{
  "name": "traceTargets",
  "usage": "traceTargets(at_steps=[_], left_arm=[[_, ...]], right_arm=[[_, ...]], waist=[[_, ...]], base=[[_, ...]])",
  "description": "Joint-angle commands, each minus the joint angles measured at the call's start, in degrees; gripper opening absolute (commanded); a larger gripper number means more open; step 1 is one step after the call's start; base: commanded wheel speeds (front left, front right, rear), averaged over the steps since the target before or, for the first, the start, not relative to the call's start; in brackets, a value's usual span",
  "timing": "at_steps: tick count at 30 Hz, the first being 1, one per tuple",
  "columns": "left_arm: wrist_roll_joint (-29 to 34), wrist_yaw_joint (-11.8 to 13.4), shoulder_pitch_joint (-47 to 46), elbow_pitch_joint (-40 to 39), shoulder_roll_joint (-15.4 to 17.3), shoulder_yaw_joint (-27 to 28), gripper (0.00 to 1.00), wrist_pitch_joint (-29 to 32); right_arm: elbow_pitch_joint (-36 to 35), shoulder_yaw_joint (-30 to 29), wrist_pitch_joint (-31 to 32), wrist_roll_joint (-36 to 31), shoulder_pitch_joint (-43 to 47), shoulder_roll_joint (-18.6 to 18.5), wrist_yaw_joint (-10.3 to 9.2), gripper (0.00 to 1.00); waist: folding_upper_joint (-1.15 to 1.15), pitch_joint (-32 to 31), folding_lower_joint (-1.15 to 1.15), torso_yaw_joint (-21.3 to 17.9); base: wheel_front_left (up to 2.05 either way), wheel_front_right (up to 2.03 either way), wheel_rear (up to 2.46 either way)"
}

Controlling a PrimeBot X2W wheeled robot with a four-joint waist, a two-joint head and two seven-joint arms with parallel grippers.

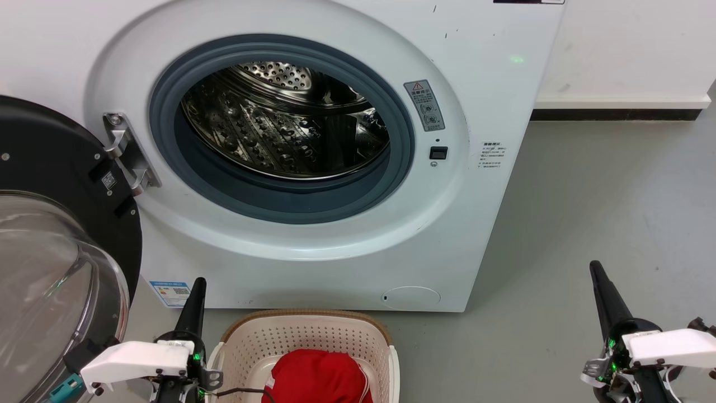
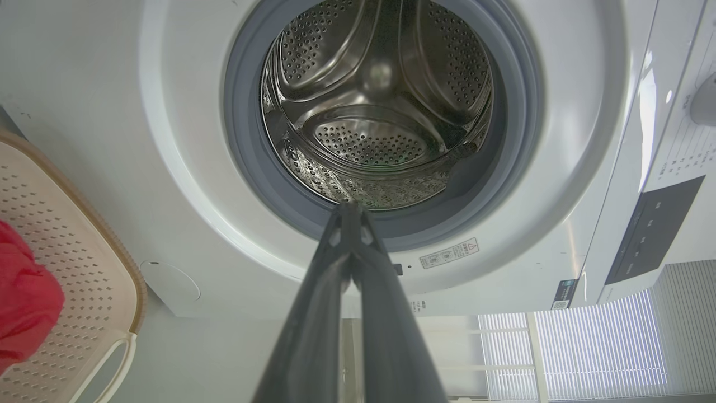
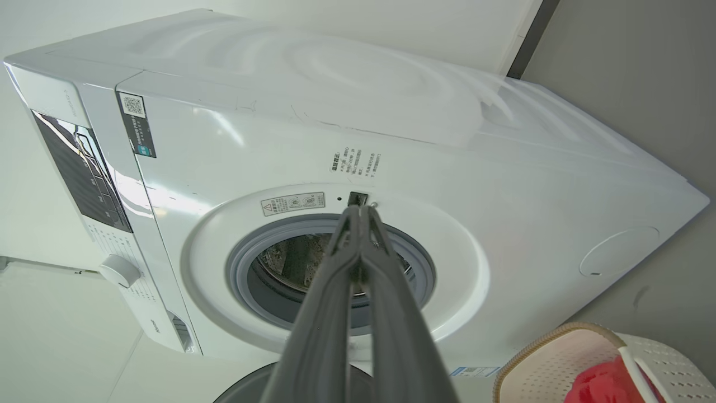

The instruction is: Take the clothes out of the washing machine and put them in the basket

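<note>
Fingers pressed together and empty on left gripper (image 1: 199, 283) and right gripper (image 1: 595, 267). Clothes (image 1: 316, 378) lie in the basket (image 1: 305, 320); washing machine (image 1: 481, 224) looks empty, so the task seems done; next, just back away.

Laundry area in a plain indoor room. Evidence: white front-loading washing machine (image 1: 492, 84) on a smooth grey floor (image 1: 604, 212), white wall (image 1: 626, 45) with dark skirting (image 1: 615, 115), laundry basket (image 1: 313, 341) in front, slatted blinds (image 2: 593, 352) nearby.
</note>
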Motion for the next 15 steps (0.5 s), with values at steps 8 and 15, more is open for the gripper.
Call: traceTargets(at_steps=[8, 15], left_arm=[[-4.1, -0.7, -1.4, 0.3, -0.1, 0.5, 0.0, 1.0], [-7.2, -1.2, -1.9, 0.6, -0.1, 0.9, 0.0, 1.7]], right_arm=[[0.6, -0.5, 1.2, 4.3, -1.7, 0.0, 0.01, 0.0], [1.0, -0.9, 2.0, 7.4, -2.2, 0.1, 0.0, 0.0]], waist=[[0.0, 0.0, 0.0, 0.0], [0.0, 0.0, 0.0, 0.0]], base=[[0.0, 0.0, 0.0], [0.0, 0.0, 0.0]])
